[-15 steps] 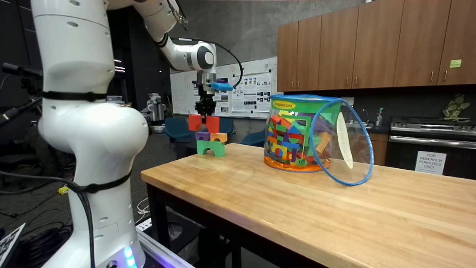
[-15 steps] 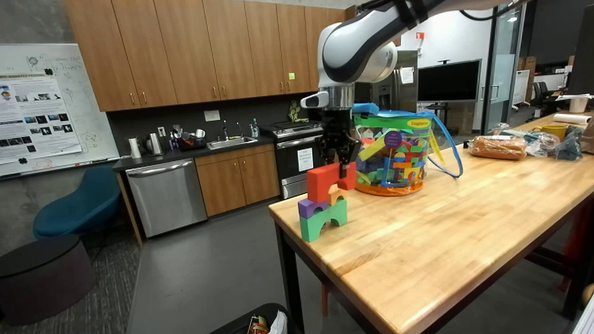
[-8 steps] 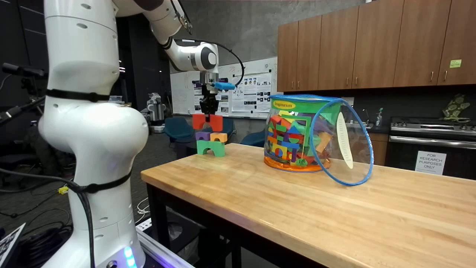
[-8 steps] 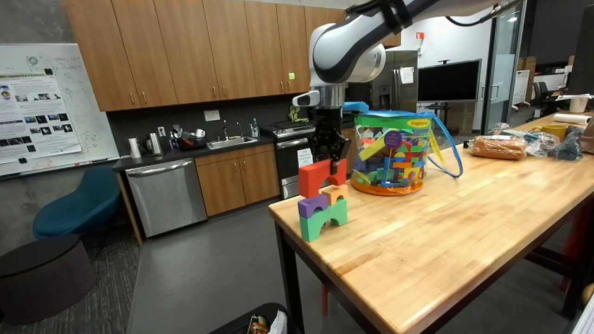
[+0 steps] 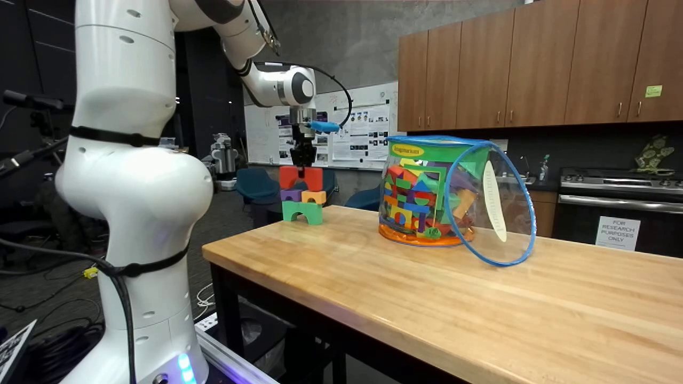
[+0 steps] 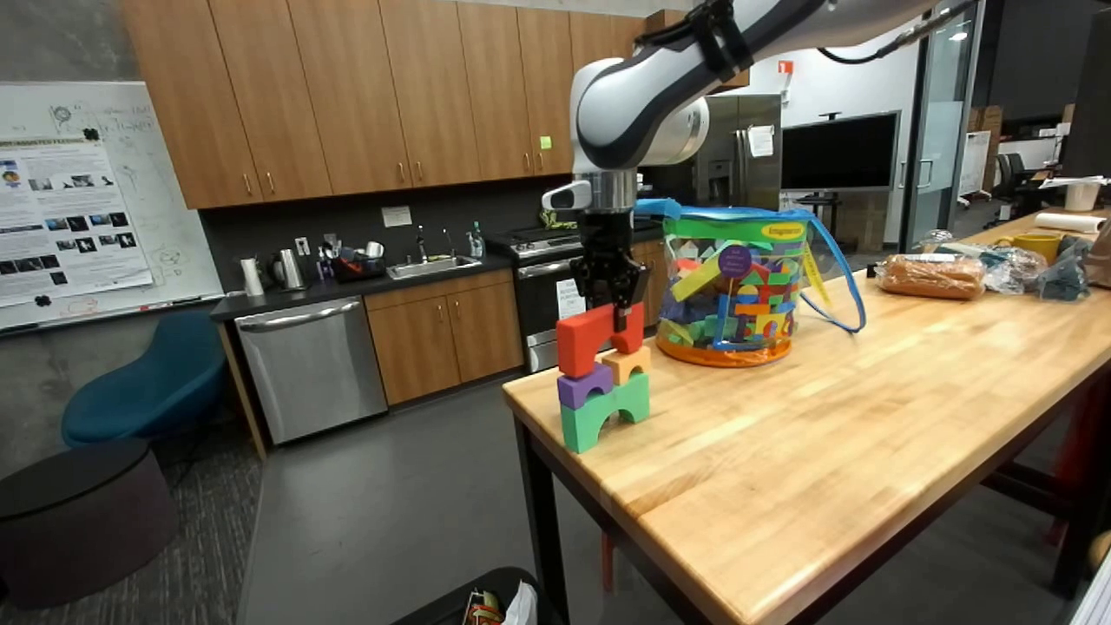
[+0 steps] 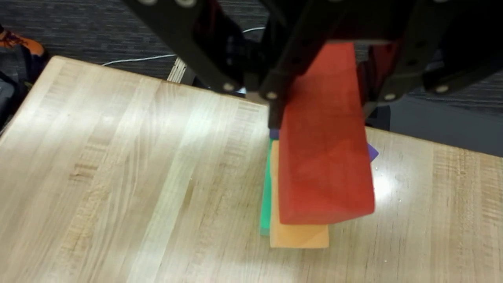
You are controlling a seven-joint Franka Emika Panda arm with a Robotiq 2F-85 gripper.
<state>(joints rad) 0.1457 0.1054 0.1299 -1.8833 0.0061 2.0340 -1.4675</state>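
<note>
Jaws gripping the red arch block [image 7: 326, 165], the gripper [image 5: 301, 172] has slid sideways and then sunk a little, leaving the block better centred over the stack [image 5: 302, 207]. The edge of the table [image 6: 825, 417] runs near it; the clear tub [image 5: 445, 152] stands apart, with moving room between. Beneath red, the green arch [image 6: 636, 399] carries the orange arch [image 7: 300, 236] and purple arch [image 6: 577, 387]; whether red touches them is hard to tell.

The red block [image 7: 326, 157], purple block [image 5: 291, 192], orange block [image 5: 314, 193] and green block [image 5: 302, 207] look smooth and matt. The counter [image 5: 427, 293] is smooth, faintly glossy wood. The bag [image 5: 448, 154] is mostly clear, shiny plastic.
</note>
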